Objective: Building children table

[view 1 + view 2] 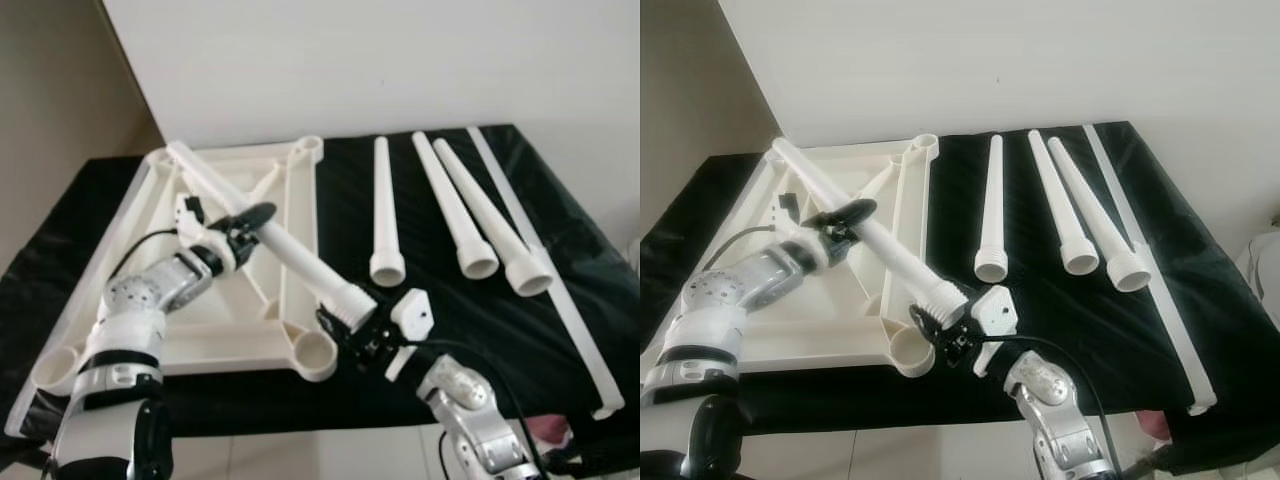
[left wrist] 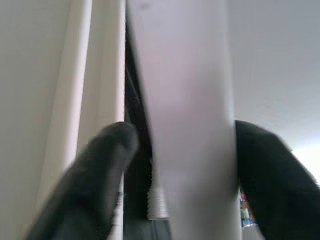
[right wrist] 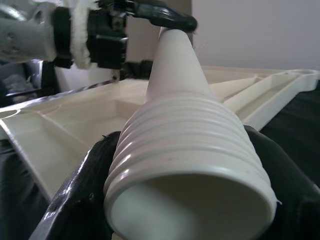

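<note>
Nearest the camera, the threaded wide end of the table leg (image 1: 275, 243) is clamped by the right gripper (image 1: 350, 325), while its mid-shaft is pinched by the left gripper (image 1: 245, 228); its long axis is slanted across the upturned tabletop (image 1: 240, 345) (on the black counter (image 1: 450, 330)), the corner socket (image 1: 317, 355) lying just beside the right fingers.

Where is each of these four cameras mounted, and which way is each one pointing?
Left eye, right eye: on the head, looking down at the upturned tabletop on black cloth, both arms showing.
Left wrist: along the left gripper clamping the table leg.
Right wrist: along the right gripper gripping the leg's threaded end.
All four views show that leg.
</note>
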`<state>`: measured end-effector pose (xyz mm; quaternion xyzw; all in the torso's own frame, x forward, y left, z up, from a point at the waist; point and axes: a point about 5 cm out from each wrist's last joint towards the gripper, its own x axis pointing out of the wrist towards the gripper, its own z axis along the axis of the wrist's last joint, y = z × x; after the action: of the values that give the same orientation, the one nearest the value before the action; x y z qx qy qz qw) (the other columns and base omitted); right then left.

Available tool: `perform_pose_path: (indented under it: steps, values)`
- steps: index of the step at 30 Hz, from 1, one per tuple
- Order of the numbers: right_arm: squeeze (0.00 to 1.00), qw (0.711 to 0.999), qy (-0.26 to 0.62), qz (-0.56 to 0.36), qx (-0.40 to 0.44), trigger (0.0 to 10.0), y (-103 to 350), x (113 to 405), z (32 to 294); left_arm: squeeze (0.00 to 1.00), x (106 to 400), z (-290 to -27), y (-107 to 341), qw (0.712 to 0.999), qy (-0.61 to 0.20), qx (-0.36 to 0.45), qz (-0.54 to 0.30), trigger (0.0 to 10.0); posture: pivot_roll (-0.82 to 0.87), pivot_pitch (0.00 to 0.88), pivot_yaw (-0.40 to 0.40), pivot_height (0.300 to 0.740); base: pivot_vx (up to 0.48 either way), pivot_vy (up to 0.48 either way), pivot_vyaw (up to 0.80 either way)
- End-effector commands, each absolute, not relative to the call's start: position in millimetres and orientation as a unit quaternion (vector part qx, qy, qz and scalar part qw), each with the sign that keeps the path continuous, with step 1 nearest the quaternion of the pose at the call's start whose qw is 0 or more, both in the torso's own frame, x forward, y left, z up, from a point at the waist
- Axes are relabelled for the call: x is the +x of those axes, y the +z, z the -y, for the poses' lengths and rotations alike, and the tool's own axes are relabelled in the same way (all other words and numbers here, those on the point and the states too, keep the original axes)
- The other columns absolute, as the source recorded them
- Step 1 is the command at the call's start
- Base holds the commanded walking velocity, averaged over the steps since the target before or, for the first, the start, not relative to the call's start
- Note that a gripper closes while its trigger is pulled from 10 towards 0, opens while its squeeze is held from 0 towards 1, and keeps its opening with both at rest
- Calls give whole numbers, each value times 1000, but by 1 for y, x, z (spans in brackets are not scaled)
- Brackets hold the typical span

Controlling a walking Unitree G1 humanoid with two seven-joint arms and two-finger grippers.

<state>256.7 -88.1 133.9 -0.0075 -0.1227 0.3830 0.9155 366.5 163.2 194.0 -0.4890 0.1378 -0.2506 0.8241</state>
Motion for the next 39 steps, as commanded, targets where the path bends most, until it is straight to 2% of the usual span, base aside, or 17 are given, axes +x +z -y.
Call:
perform_pose_path:
  steps: [1,5,6,7,23,24,27,28,39]
  values:
    - [0,915,380,136,0,10000,139,257,87,1000,355,-163,210,760,-418,-497,-33,10000,-112,41,130,740,0,0,0]
    - [0,915,379,136,1,10000,139,257,87,1000,354,-162,211,767,-422,-482,-32,10000,-110,40,130,740,0,0,0]
    - [0,915,379,136,1,10000,139,257,87,0,355,-163,212,768,-418,-484,-26,9529,-111,39,130,740,0,0,0]
    - [0,915,380,136,1,10000,139,257,87,0,354,-164,214,760,-426,-490,-18,0,-110,38,129,740,0,0,0]
    - [0,911,390,136,2,10000,140,257,85,0,350,-161,220,747,-443,-496,-1,0,-112,35,125,740,0,0,0]
    - [0,909,395,135,2,10000,140,257,84,0,352,-159,218,754,-436,-491,-8,10000,-113,26,126,740,0,0,0]
    - [0,908,397,136,1,10000,141,258,83,0,354,-158,218,753,-428,-500,-10,10000,-113,26,126,740,0,0,0]
    - [0,908,396,137,0,10000,141,259,83,1000,353,-159,218,748,-430,-506,-6,10000,-116,23,127,740,0,0,0]
    - [0,909,392,139,1,10000,141,260,84,1000,352,-158,221,751,-437,-495,0,10000,-116,25,132,740,0,0,0]
